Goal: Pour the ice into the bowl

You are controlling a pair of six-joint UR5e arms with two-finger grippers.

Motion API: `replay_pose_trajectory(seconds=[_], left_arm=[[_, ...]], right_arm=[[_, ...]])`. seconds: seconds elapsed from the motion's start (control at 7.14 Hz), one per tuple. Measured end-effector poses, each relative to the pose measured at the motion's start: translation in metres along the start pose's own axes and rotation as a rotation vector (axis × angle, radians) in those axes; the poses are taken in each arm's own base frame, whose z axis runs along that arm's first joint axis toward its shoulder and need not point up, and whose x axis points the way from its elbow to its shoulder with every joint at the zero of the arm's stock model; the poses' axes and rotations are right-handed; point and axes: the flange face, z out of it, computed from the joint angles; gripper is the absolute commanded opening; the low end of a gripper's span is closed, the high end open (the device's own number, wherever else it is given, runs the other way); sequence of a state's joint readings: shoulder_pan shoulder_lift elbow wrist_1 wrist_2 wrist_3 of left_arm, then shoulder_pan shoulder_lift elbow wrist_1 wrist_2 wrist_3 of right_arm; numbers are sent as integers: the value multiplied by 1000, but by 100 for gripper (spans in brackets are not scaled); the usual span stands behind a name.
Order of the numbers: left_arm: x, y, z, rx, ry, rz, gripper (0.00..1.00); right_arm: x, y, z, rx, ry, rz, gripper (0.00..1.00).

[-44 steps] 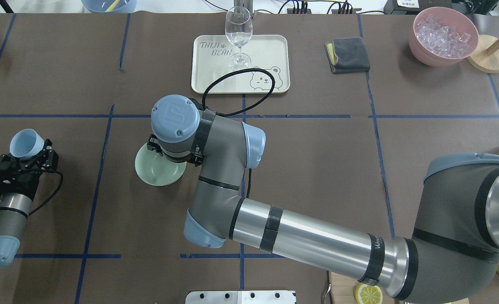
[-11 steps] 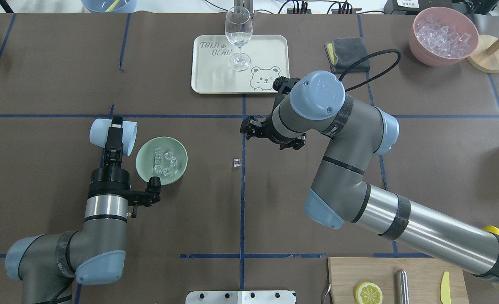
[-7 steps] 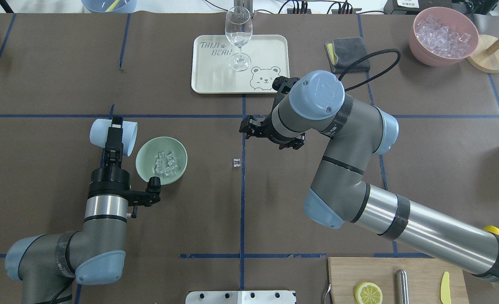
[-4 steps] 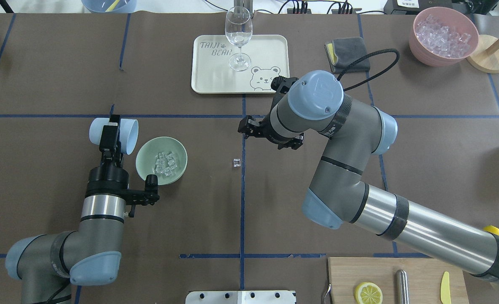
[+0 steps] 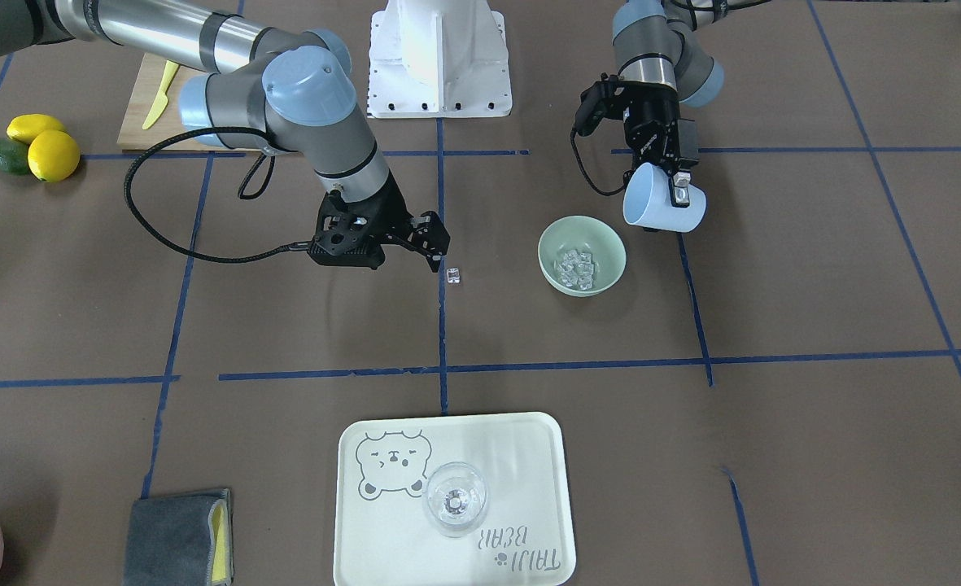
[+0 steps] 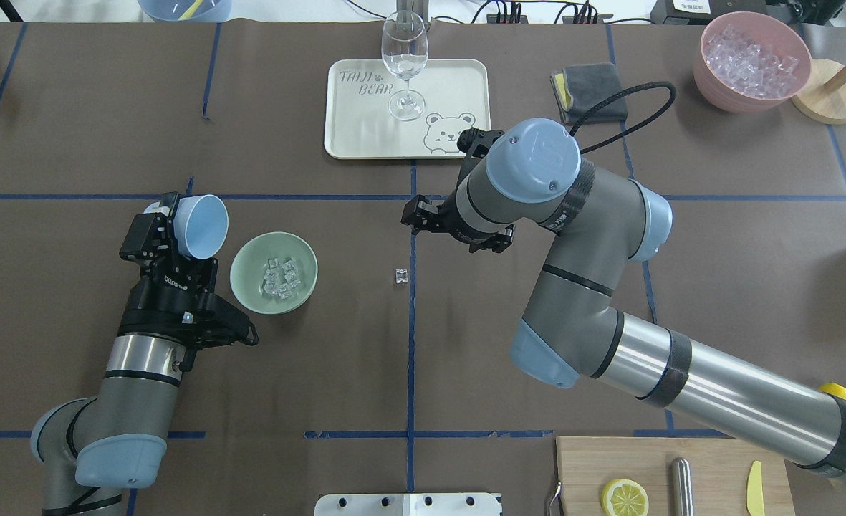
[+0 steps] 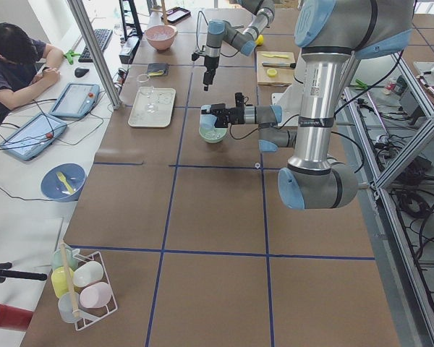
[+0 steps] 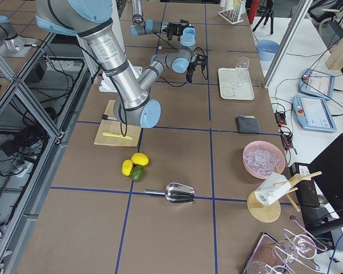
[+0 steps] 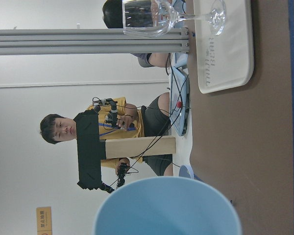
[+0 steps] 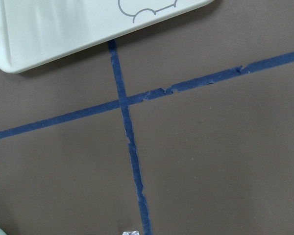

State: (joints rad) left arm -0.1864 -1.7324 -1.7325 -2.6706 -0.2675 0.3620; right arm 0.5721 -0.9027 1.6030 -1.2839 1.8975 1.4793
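The pale green bowl (image 6: pixel 245 284) (image 5: pixel 550 242) stands left of centre with several ice cubes (image 6: pixel 281 276) (image 5: pixel 575 266) in it. One stray ice cube (image 6: pixel 400 276) (image 5: pixel 452 276) (image 10: pixel 131 233) lies on the table near the centre line. My left gripper (image 6: pixel 172 228) (image 5: pixel 675 185) is shut on a light blue cup (image 6: pixel 202 216) (image 5: pixel 661 209) (image 9: pixel 166 208), held just beside the bowl with its mouth turned sideways and nothing showing inside. My right gripper (image 6: pixel 412 215) (image 5: pixel 439 251) hovers open just beyond the stray cube, nothing between its fingers.
A cream tray (image 6: pixel 365 136) with a stemmed glass (image 6: pixel 404 54) sits at the far centre, with a grey cloth (image 6: pixel 589 93) to its right. A pink tub (image 6: pixel 709 79) of ice stands far right. A cutting board (image 6: pixel 587 466) with a lemon half is at the near right. A person (image 7: pixel 14 61) sits at the table's end.
My left arm has carried the blue cup from the table's left edge to beside the bowl and lifted it. The ice has settled in the bowl. The right arm moved from the bowl over to the centre.
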Motion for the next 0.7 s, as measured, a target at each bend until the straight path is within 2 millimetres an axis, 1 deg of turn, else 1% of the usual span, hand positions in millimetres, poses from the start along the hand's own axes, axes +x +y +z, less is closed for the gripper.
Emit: replay_pose_trajectory(seconds=[0.28,0.7], left_arm=[[8,0,-6,24,43,-322,0],[16,-10,-18,30,130,-781,0]], right_arm=[[1,-2,-1,3,0,1,100],[0,-3,-2,3,-1,3,100]])
